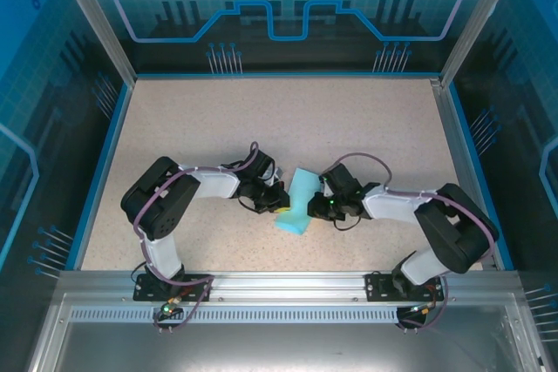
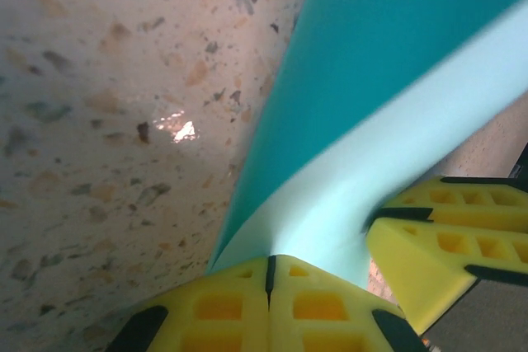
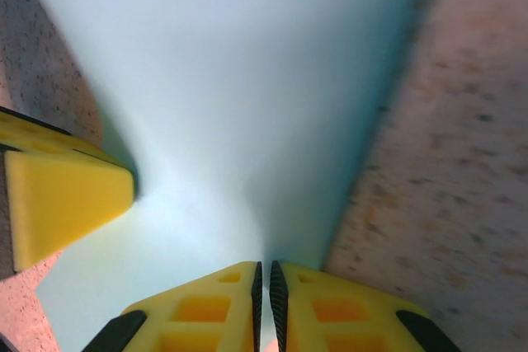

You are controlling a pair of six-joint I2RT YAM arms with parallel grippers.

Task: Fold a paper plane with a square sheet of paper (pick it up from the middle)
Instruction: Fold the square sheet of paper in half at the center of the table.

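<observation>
The light blue square sheet of paper [image 1: 297, 201] rests bent between my two grippers at the middle of the table. My left gripper [image 1: 278, 203] is shut on its left edge; in the left wrist view the yellow jaws [image 2: 270, 265] meet on the paper [image 2: 363, 113]. My right gripper [image 1: 319, 206] is still slightly open at the opposite edge. In the right wrist view the sheet [image 3: 247, 80] runs into the thin slit between that gripper's pads [image 3: 264, 276]. Each wrist view shows the other gripper's yellow fingers [image 2: 450, 241] [image 3: 62, 199] against the paper. The paper plane is out of view.
The speckled beige table [image 1: 200, 119] has a raised blue rim [image 1: 98, 172] on its left, far and right sides. Metal frame posts [image 1: 91, 15] stand at the far corners. An aluminium rail [image 1: 279, 289] carries both arm bases along the near edge.
</observation>
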